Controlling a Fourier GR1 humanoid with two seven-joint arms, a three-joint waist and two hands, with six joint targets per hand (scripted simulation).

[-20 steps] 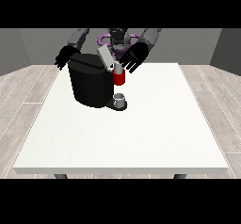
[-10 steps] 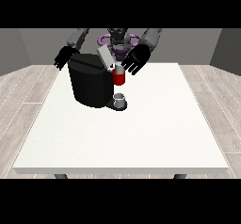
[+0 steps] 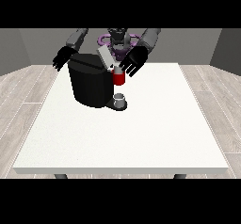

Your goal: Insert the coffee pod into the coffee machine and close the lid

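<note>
The black coffee machine (image 3: 90,83) stands at the table's far left part. Its grey lid (image 3: 105,57) is tilted up and open. A red brew head (image 3: 118,79) sticks out of the machine's front above a small grey cup (image 3: 120,100) on the drip base. The hand at the view's right (image 3: 132,61) hovers just right of the lid and above the red part, fingers spread and straight. The hand at the view's left (image 3: 62,58) hangs behind the machine's left top corner, fingers spread, holding nothing. I cannot make out a coffee pod.
The white table (image 3: 141,133) stretches wide in front of and to the right of the machine. The robot's torso (image 3: 117,38) stands behind the far edge. Grey walls and a wooden floor lie around.
The hand at the view's right has moved slightly left and down, closer to the lid. The other hand and the machine have hardly changed.
</note>
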